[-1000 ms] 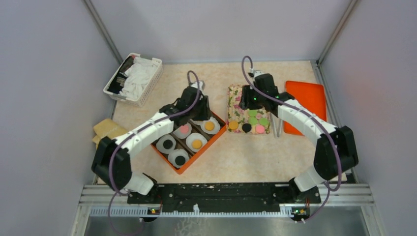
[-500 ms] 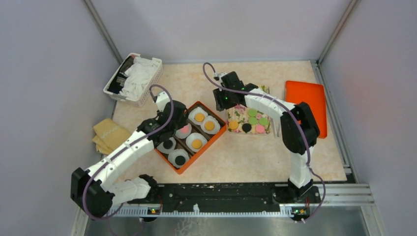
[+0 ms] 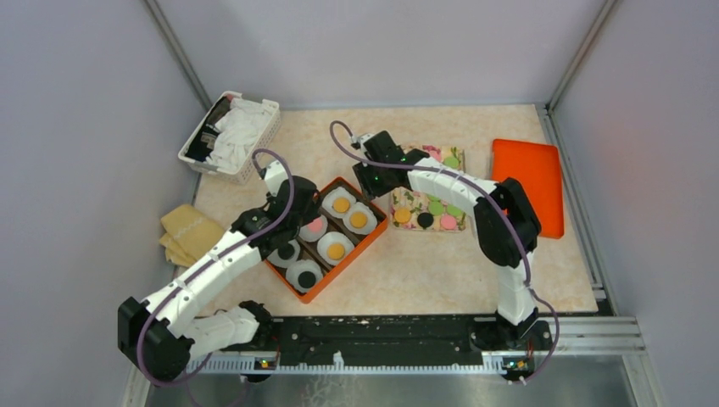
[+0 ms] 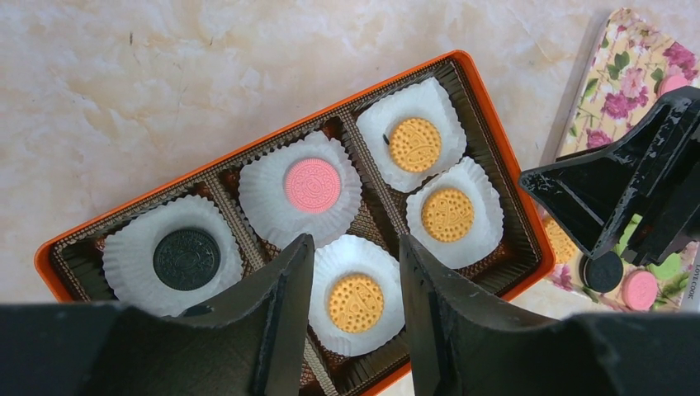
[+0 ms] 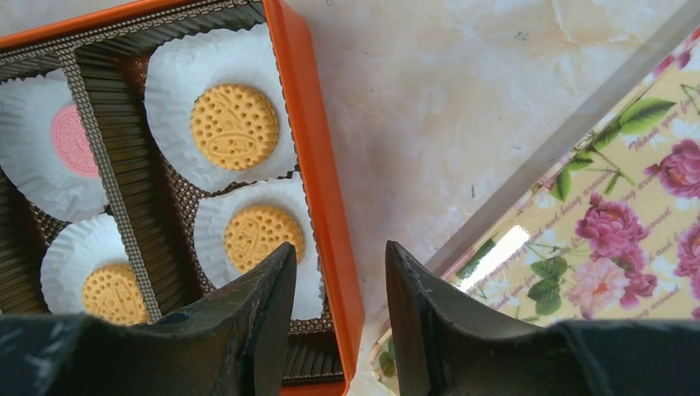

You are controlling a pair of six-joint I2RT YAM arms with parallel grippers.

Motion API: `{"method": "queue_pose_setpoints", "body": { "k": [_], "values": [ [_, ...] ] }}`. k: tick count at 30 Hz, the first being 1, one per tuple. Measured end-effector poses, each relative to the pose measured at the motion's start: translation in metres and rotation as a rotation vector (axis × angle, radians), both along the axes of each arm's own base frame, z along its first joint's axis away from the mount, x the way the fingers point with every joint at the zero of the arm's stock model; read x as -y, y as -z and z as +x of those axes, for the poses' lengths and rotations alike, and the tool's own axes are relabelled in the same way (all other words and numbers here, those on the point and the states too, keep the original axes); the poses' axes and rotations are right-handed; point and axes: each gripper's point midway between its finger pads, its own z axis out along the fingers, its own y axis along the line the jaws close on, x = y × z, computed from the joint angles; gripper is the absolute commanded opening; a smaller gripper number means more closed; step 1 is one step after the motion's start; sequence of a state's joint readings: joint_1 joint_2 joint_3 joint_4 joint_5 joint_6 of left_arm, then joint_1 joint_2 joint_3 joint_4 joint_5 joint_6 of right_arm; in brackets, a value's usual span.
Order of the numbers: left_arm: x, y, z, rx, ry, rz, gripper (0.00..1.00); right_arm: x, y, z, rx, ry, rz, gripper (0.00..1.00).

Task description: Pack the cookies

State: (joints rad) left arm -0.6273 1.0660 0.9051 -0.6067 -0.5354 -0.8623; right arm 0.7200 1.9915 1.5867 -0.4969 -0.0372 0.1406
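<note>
Left claw (image 4: 351, 247) released, empty, over orange cookie (image 4: 356, 303); right claw (image 5: 334, 256) released, empty, over orange box rim (image 5: 309, 165).

The table (image 4: 165, 74) looks like pale stone, smooth with a faint shine. The box (image 5: 318, 206) has orange walls, smooth and half-glossy, and inside it a brown liner (image 5: 124, 223) that seems to be ribbed plastic. The cups (image 4: 260, 198) are thin white paper, pleated and matt. The cookies (image 5: 234, 126) are matt, with a stamped pattern of small dots. The flowered tray (image 5: 611, 247) is glossy and shows a bright reflection. The fingers (image 4: 285, 313) look like black plastic, matt and a little grainy. The basket (image 3: 261, 144) is white plastic lattice, with soft cloth (image 3: 237, 127) inside.
</note>
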Motion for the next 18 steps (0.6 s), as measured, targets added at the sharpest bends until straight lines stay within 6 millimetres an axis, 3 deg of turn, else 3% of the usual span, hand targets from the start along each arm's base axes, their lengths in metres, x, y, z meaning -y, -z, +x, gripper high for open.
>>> {"method": "queue_pose_setpoints", "body": {
  "k": [5,10,14,16,18],
  "values": [
    [0.000,0.000,0.000,0.001,0.002,0.001,0.49,-0.001,0.000,-0.004,-0.003,-0.006,-0.016,0.43],
    [-0.001,-0.003,-0.001,0.008,0.005,0.002,0.50,-0.011,0.008,0.007,-0.008,-0.007,-0.019,0.36],
    [-0.003,-0.010,-0.002,0.030,0.008,-0.002,0.50,-0.014,0.036,0.006,-0.064,-0.011,-0.048,0.21],
    [-0.004,-0.013,-0.003,0.040,0.008,-0.004,0.50,-0.015,0.043,0.005,-0.078,-0.014,-0.056,0.07],
    [-0.005,-0.016,-0.003,0.048,0.008,-0.008,0.50,-0.017,0.047,0.006,-0.082,-0.013,-0.065,0.01]
  ]
}}
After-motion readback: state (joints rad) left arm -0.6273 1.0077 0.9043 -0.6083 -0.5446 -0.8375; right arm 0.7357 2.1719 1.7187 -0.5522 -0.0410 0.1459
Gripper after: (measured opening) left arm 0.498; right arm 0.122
